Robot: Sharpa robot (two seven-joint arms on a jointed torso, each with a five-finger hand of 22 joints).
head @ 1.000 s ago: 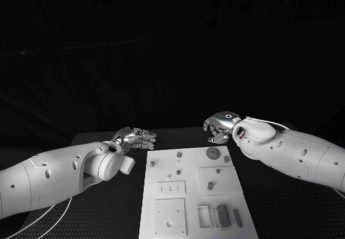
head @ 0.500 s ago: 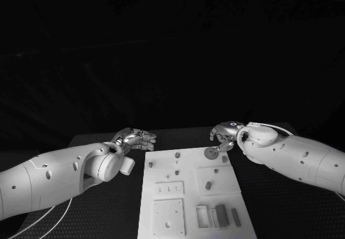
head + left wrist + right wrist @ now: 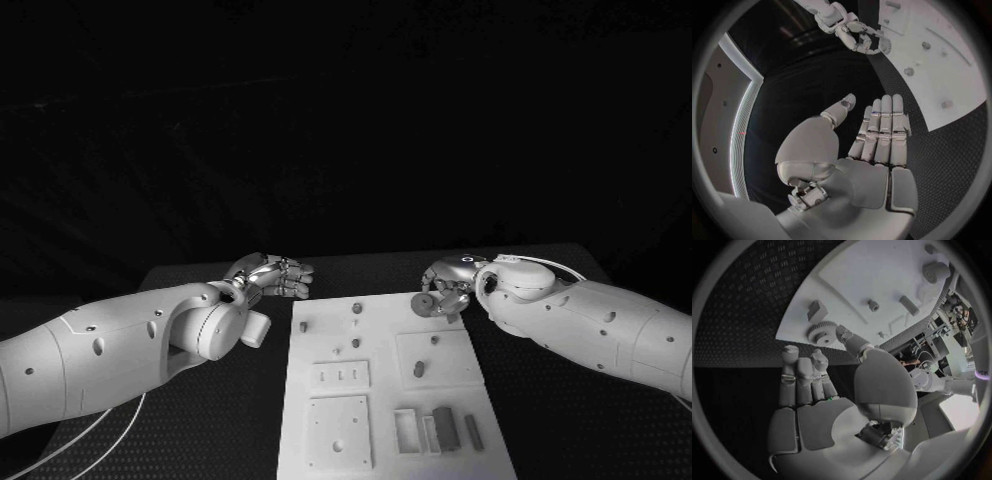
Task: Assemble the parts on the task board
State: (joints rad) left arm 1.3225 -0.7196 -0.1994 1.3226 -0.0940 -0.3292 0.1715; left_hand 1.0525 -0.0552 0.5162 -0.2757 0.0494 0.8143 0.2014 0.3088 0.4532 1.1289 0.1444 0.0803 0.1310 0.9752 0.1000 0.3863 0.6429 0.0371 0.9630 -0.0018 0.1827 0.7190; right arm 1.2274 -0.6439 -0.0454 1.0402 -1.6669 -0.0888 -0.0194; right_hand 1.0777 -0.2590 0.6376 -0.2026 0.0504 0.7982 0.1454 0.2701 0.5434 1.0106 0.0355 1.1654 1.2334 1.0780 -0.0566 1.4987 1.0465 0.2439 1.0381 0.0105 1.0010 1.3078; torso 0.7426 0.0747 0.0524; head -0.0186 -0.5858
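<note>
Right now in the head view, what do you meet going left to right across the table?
Silver left hand → white rectangular task board → small round grey gear at the board's far edge → silver right hand.

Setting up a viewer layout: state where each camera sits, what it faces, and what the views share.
Head view: on the robot's head, looking down at the task board; both white arms come in, left hand beside the board, right hand at the gear.
Left wrist view: behind the left hand, fingers straight, facing the board's corner.
Right wrist view: behind the right hand, facing the gear.
Shared: all three views show the board; the left wrist view also shows the right hand.
</note>
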